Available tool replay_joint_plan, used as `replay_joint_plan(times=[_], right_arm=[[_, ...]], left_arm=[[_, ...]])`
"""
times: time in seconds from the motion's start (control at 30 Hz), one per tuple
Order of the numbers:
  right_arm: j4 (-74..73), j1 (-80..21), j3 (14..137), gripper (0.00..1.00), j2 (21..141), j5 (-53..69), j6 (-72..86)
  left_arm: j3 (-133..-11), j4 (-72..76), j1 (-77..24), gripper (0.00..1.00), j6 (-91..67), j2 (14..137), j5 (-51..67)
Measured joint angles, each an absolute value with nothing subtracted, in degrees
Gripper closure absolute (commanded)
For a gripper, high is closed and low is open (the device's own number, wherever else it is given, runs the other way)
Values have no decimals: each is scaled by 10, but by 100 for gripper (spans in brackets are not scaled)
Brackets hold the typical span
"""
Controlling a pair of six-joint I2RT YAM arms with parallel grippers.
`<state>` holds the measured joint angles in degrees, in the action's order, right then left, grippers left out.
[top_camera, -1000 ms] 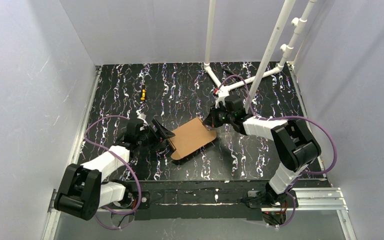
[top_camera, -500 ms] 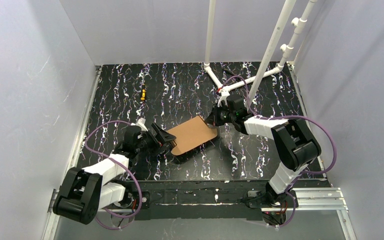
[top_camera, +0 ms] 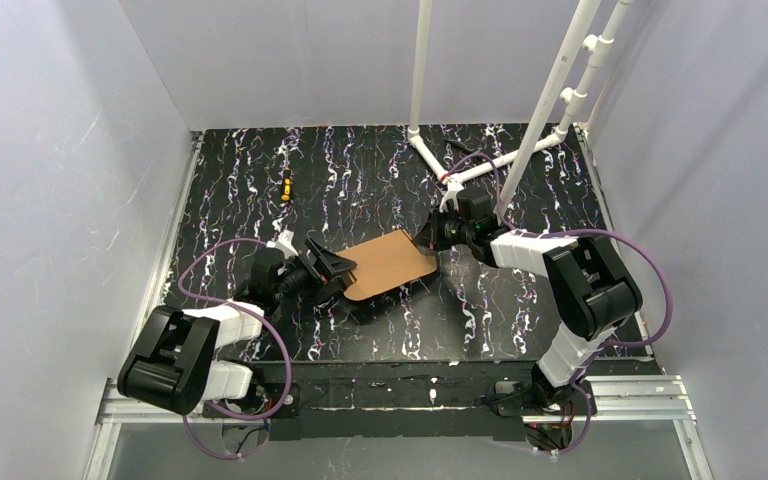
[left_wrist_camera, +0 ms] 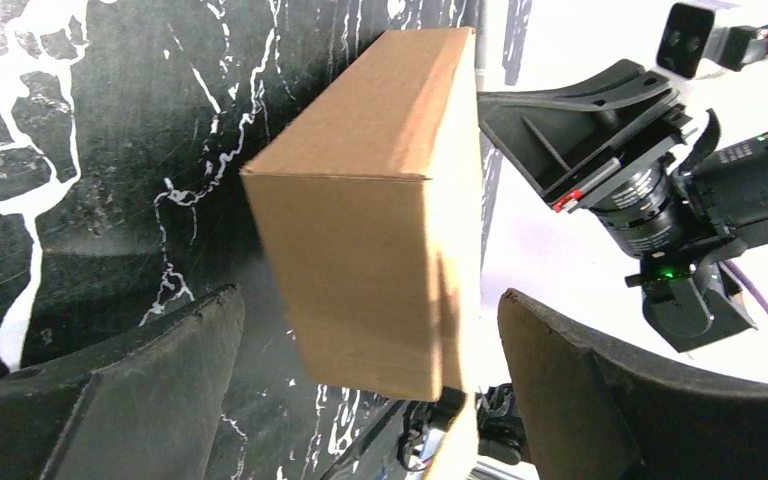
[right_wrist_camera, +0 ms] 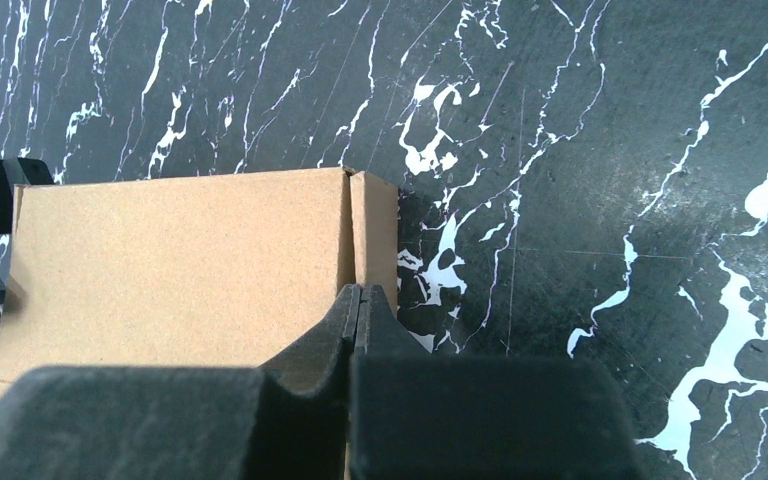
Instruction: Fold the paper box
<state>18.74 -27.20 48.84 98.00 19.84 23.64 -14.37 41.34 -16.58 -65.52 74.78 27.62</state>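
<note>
While your left gripper [left_wrist_camera: 368, 298] stands spread wide, its two black fingers [left_wrist_camera: 150, 370] flank the near end of the brown corrugated cardboard paper box [top_camera: 390, 262] w/ a gap on each side, so no contact there. Your right gripper [right_wrist_camera: 358, 295] is closed tight, pads pressed together, tips lying over the box's top face right at a seam near its far-right edge. Can't tell whether a cardboard layer is pinched between them. The box sits btwn the two grippers, roughly mid-table, top face flat and plain, one short end turned toward the left wrist cam. It's over the black tabletop w/ white marbled streaks [top_camera: 460, 320]. Further out, a small yellow-and-black object [top_camera: 284, 186] lies well apart toward the back left, and a white pipe frame [top_camera: 422, 70] rises at the back right.
</note>
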Motion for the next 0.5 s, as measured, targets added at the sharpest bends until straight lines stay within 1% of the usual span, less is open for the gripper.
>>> replay_joint_plan(times=[0.13, 0.3, 0.5], right_arm=[[190, -272, 488, 99, 980, 208, 238], [201, -272, 482, 99, 980, 215, 239], [204, -272, 482, 98, 981, 220, 238]], left_arm=[[-144, 431, -166, 11, -669, 756, 276], [-144, 437, -166, 25, -691, 785, 275], [-146, 447, -168, 54, -719, 808, 275]])
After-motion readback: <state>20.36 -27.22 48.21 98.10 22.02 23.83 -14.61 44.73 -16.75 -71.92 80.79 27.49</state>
